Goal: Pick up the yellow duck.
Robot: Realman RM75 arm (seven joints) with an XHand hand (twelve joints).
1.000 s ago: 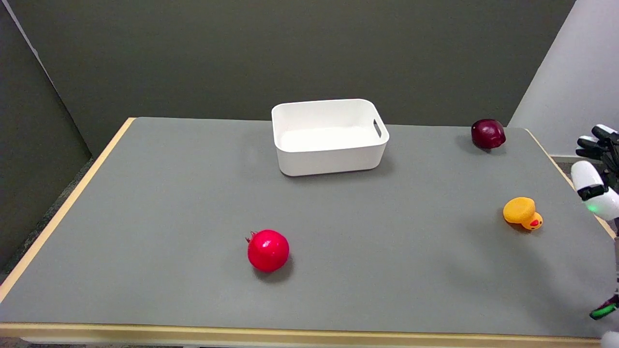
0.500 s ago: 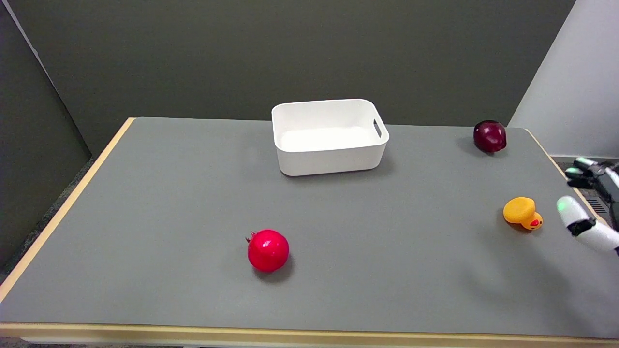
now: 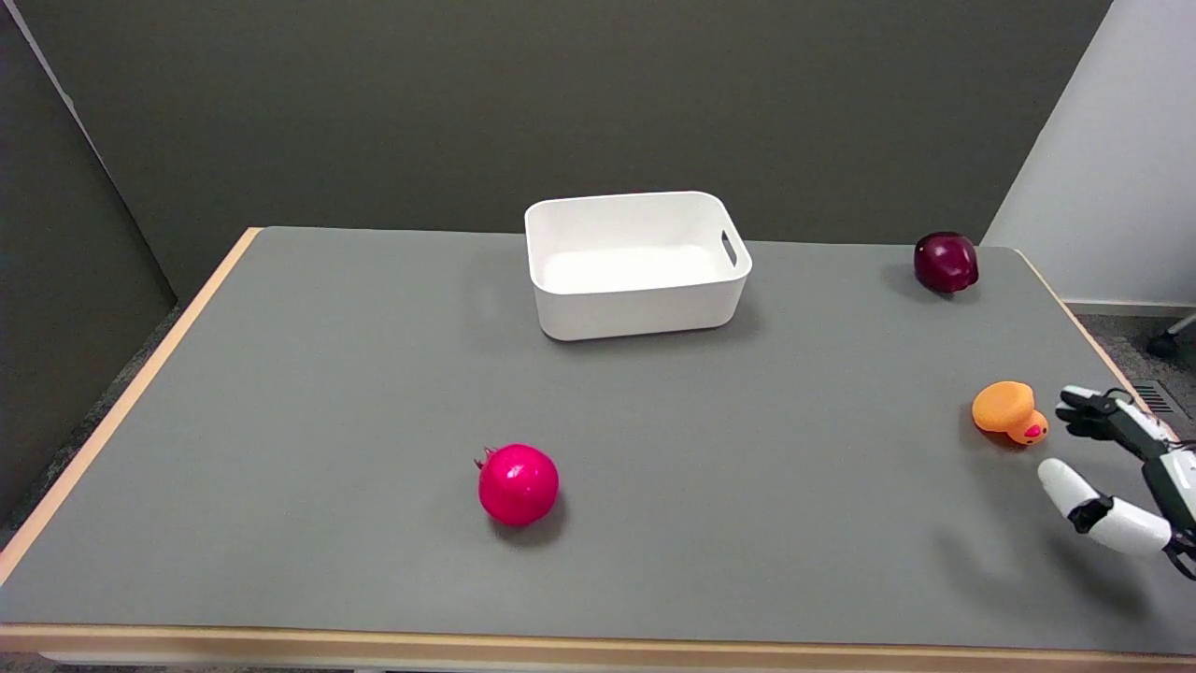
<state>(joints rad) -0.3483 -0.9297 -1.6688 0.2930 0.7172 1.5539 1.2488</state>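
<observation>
The step in hand looks like the approach, with no grasp made yet. The right hand (image 3: 1112,477) reaches in low over the table's (image 3: 280,393) right edge, its fingers spread apart and nothing between them. Its dark upper fingertips (image 3: 1074,411) lie just beside the yellow duck (image 3: 1007,412), on the duck's right, with a sliver of grey mat visible between them, while the white thumb sits nearer the camera and a little below the duck. The duck rests on the grey table surface, near its right edge, with its orange-red beak turned toward the hand (it appears to lie tipped rather than sit upright, though this is hard to be sure of from this view).

The next move, as I judge it, calls for carrying the hand a little further to the duck's side so that the fingers pass behind it and the thumb comes in front, then closing on the rounded body before lifting. The duck is small and smooth, so a nudge from a fingertip could push it away instead of catching it.

Counted: one yellow duck; one white bin (image 3: 637,264) well to the duck's left and farther back; one red pomegranate (image 3: 518,483) far to the duck's left and nearer the camera; one dark red apple (image 3: 946,263) behind the duck; one hand in view.
</observation>
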